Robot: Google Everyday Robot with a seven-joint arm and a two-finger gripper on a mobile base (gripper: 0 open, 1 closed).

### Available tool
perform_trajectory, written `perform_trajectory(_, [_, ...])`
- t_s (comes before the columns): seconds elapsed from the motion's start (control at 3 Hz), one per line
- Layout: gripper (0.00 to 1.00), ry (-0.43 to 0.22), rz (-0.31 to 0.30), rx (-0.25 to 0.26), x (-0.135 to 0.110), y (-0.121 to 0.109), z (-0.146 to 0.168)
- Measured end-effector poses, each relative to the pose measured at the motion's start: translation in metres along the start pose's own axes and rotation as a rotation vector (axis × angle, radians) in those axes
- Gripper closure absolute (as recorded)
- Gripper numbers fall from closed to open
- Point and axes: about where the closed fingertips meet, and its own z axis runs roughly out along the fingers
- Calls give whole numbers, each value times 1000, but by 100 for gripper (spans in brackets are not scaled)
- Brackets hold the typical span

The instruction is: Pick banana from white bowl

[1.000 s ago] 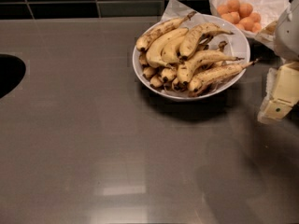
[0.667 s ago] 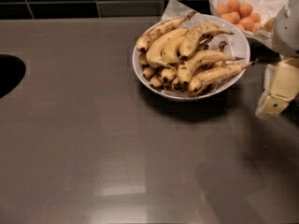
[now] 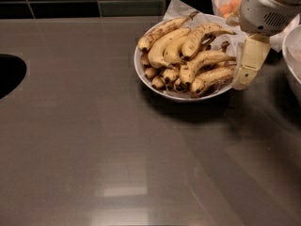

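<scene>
The white bowl (image 3: 142,73) stands at the back right of the dark counter, lined with white paper and heaped with bananas. The banana (image 3: 164,46), plump, curved and mostly clean yellow, lies in the upper left of the heap among thinner brown-speckled ones. My gripper (image 3: 245,75) hangs from the white arm housing (image 3: 270,6) at the top right. It is right beside the bowl's right rim, next to the ends of the speckled bananas, and holds nothing that I can see.
A paper-lined container of small orange fruits (image 3: 229,6) stands behind the bowl, partly hidden by my arm. A plain white bowl rim (image 3: 290,62) shows at the right edge. A dark round opening (image 3: 9,74) sits at the left edge. Black tiles line the back.
My gripper has moved left and a little up, from beside the bowl on the right to its right rim. The bananas have not moved.
</scene>
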Motion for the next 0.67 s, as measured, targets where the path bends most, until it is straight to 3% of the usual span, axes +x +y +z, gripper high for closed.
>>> perform_trajectory(0.33, [0, -77, -109, -24, -44, -38, 23])
perform_trajectory(0.67, [0, -84, -111, -14, -47, -41, 24])
